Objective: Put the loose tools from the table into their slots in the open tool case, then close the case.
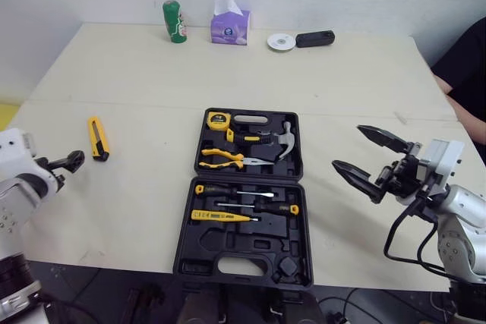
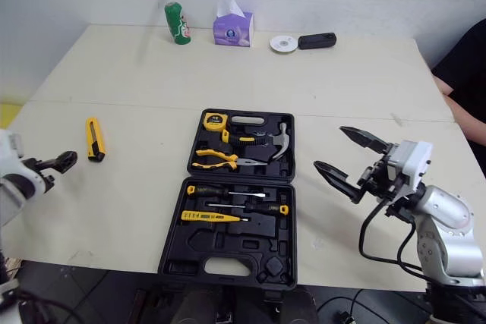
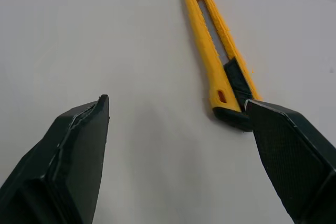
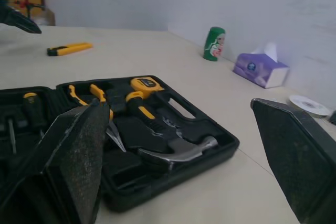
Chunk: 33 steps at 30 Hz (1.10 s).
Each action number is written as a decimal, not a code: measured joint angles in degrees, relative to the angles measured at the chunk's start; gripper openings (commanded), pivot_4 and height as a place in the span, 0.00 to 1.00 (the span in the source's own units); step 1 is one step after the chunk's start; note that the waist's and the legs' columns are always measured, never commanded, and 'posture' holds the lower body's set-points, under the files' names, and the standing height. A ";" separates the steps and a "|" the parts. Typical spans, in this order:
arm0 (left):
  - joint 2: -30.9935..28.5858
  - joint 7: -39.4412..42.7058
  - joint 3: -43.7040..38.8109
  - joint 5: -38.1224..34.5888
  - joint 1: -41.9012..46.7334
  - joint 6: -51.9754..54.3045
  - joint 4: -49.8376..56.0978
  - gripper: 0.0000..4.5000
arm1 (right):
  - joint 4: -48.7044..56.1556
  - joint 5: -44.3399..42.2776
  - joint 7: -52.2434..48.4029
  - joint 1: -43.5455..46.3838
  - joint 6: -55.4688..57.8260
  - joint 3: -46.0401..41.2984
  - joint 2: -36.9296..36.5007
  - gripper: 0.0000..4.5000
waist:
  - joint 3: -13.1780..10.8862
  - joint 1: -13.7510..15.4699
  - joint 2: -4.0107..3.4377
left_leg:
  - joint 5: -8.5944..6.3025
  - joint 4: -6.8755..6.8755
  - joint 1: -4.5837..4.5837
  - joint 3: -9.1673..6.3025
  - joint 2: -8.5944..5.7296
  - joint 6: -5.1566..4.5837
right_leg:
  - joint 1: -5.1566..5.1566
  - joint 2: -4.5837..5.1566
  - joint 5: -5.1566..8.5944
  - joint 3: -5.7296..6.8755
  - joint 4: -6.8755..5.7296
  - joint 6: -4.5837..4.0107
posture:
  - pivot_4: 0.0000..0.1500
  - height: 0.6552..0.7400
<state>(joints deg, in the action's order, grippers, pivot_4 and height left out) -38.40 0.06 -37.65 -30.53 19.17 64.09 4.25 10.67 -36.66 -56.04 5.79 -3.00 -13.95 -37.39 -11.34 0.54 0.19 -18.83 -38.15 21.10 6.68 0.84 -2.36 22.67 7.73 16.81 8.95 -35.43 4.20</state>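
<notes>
Pale counter (image 1: 137, 81) bears the open tool case (image 1: 258, 244); yellow knife (image 1: 98, 138) lies at its nine o'clock; left jaws, wide, should centre across its handle before pinching; right jaws wide too.

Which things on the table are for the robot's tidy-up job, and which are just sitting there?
For the job:
yellow utility knife, loose on the table
open tool case, already holding the hammer, pliers, tape measure and screwdrivers

Just lying about:
green can
purple tissue box
white disc
black gadget beside the disc
</notes>
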 measured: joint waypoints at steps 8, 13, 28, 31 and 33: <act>4.47 -7.90 4.07 3.80 11.33 10.51 3.54 0.97 | 0.84 0.52 -1.83 1.87 1.59 2.46 1.07 1.00 | -0.04 0.55 0.24 | 0.07 -0.02 0.00 0.02 0.01 0.07 | 0.00 -0.13 0.00 0.00 0.00 0.00 | 1.00 1.00; 5.36 -9.59 7.19 7.82 15.42 10.72 -1.19 0.97 | 0.83 1.27 -2.42 2.13 1.73 2.96 2.15 1.00 | -0.05 0.81 0.27 | 0.17 -0.04 0.01 0.04 0.00 0.08 | 0.02 -0.15 0.00 -0.01 -0.04 0.00 | 1.00 1.00; 6.22 -10.45 9.35 15.70 26.03 1.81 -23.16 0.97 | 8.12 -0.59 -3.60 6.86 7.36 7.57 2.31 1.00 | -0.06 0.78 0.33 | 0.24 -0.08 0.05 0.05 0.00 0.08 | 0.05 -0.17 0.00 0.00 -0.06 0.00 | 1.00 1.00; 5.90 -10.13 9.67 16.48 27.38 -0.14 -26.93 0.97 | 9.47 -1.04 -3.02 7.92 8.76 7.66 2.33 1.00 | -0.02 0.83 0.48 | 0.24 -0.08 0.08 0.03 0.00 0.08 | 0.05 -0.16 0.00 0.03 -0.04 0.00 | 1.00 1.00; 5.65 -9.77 10.64 17.17 28.87 -1.36 -29.74 0.97 | 9.55 -1.04 -2.66 8.44 9.48 7.90 2.46 1.00 | -0.04 0.90 0.60 | 0.25 -0.11 0.10 0.02 -0.01 0.08 | 0.05 -0.15 0.00 0.05 -0.05 0.00 | 1.00 1.00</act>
<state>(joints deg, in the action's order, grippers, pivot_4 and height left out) -32.75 -9.71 -27.01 -13.36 48.04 62.73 -25.49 20.22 -37.70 -58.70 14.22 6.49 -6.05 -34.93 -11.38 1.44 0.79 -18.58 -38.26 21.20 6.71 0.83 -2.29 22.72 7.58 16.81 9.00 -35.48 4.21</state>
